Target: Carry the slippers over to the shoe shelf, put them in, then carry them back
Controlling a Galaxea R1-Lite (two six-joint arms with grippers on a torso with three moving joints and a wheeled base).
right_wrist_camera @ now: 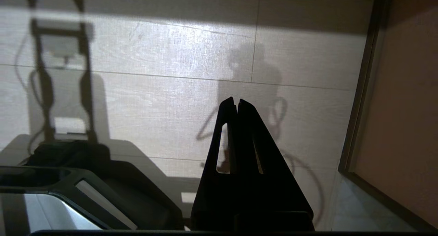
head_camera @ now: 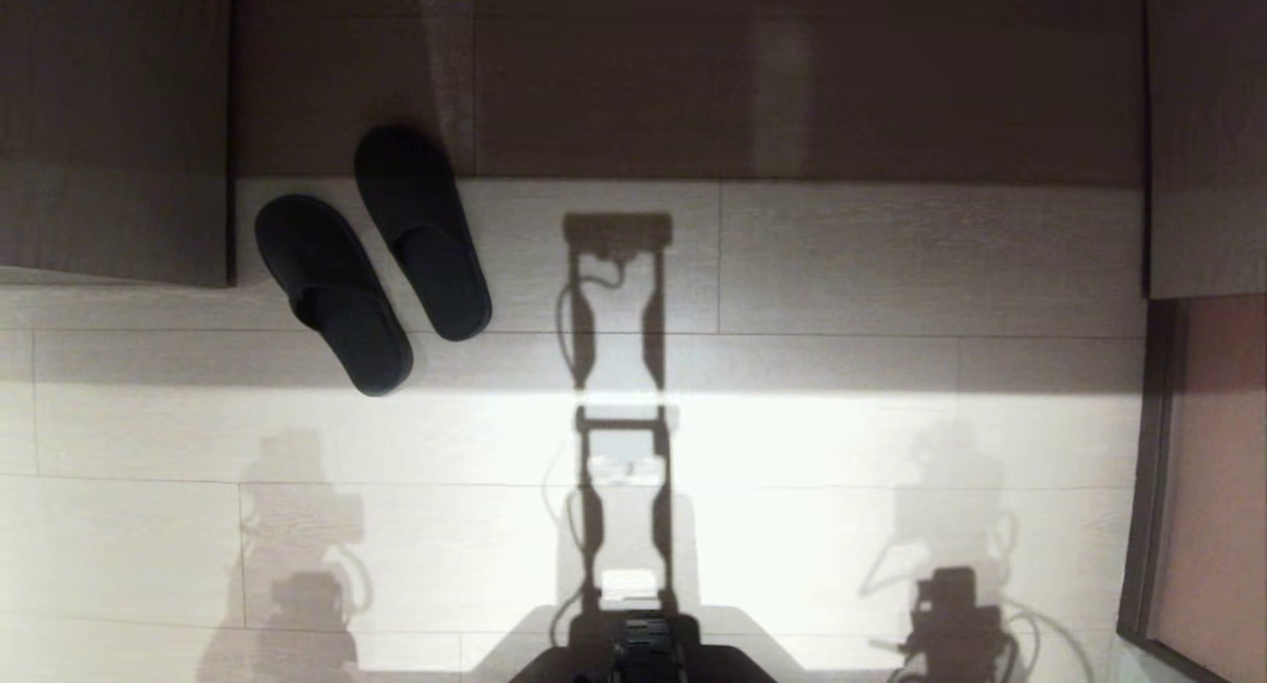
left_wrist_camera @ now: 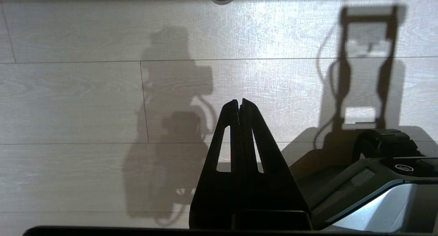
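The two black slippers lie side by side on the pale floor at the far left of the head view, the left slipper [head_camera: 332, 292] and the right slipper [head_camera: 421, 233]. Their heels point toward me, and the right one's toe reaches into the shadow of a dark recess. I cannot make out the shoe shelf in these views. My left gripper [left_wrist_camera: 239, 102] hangs shut and empty over bare floor. My right gripper [right_wrist_camera: 236, 101] is likewise shut with nothing in it. Both are well short of the slippers.
A dark wood-grain recess [head_camera: 792, 79] spans the far side, between a left side panel [head_camera: 114, 129] and a right side panel [head_camera: 1208, 129]. A dark-framed reddish panel [head_camera: 1218, 485] stands at the right. My base [head_camera: 643, 653] shows at the near edge, and shadows of my arms fall on the floor.
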